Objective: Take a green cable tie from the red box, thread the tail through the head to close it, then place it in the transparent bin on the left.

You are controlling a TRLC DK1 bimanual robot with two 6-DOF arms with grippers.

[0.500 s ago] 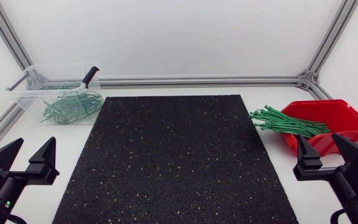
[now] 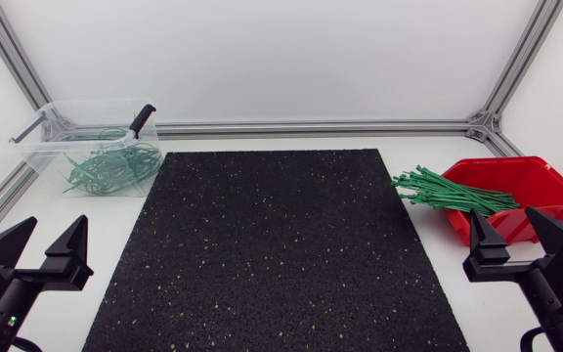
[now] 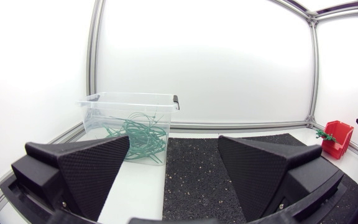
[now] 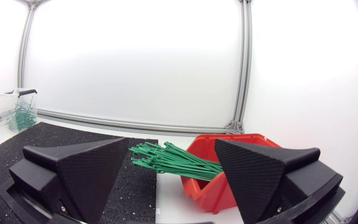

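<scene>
The mat (image 2: 281, 244) lies mid-table (image 2: 115, 235). Behind it to the left stands the bin (image 2: 37, 142), with looped ties (image 2: 110, 168) in it. Right of the mat sits the box (image 2: 545, 191), and a bundle of ties (image 2: 453, 193) juts from it toward the mat. The left gripper (image 2: 54, 233) is at the near left, and the right gripper (image 2: 504, 223) is just before the box

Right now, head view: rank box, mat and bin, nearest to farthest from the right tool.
1. Box, just ahead of the right tool.
2. Mat, its edge beside the tool; too close to call against the box.
3. Bin, far left corner.
</scene>
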